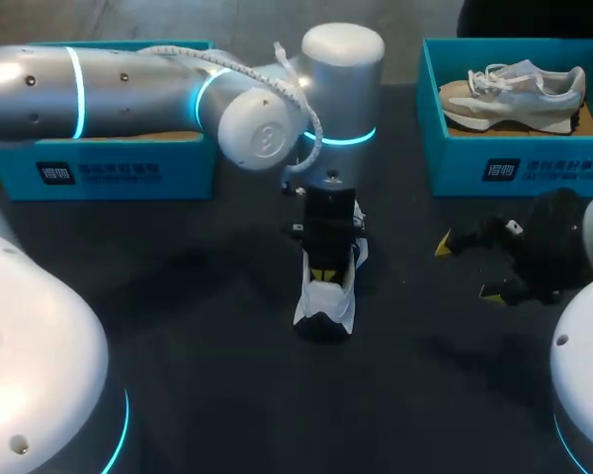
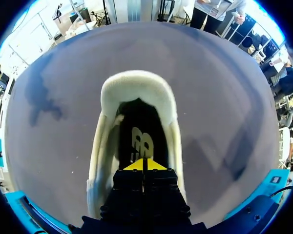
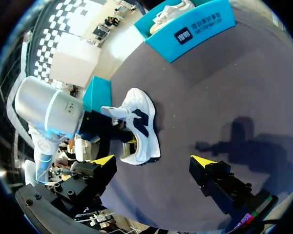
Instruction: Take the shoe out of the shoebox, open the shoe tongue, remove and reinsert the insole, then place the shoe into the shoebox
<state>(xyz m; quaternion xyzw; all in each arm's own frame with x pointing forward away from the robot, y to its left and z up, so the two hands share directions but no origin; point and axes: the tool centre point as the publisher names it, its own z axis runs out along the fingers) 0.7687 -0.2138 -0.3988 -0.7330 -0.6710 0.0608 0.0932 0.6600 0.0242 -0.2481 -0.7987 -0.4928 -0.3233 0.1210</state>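
Labels first: what carries print?

— Each blue box has a dark patch with white characters on its front wall: the left shoebox [image 1: 109, 168] at 10 o'clock and the right shoebox [image 1: 455, 163] at 1 o'clock in the head view. They are too small for me to read. The insole [image 2: 141, 142] bears a pale logo, and the white shoe [image 1: 328, 306] has a dark one on its side.

Where is that shoe?

— It is out of the boxes, at the middle of the bench [image 1: 208, 395], resting on its sole. A second, grey shoe [image 1: 519, 87] lies in the right shoebox.

And the pincers?

— The left pincer [image 1: 322, 274] points straight down into the shoe's opening. Its yellow tips are pressed together right over the insole, with the heel collar ahead of them. I cannot tell whether they pinch the insole. The right pincer [image 1: 467, 269] sits at 3 o'clock from the shoe, near it but apart, fingers spread wide over bare bench.

Room to move?

— Dark bench shows all round the shoe, broadest toward 6 o'clock. Both shoeboxes stand well apart from it along the far edge. The left arm [image 1: 128, 84] lies across the left shoebox.
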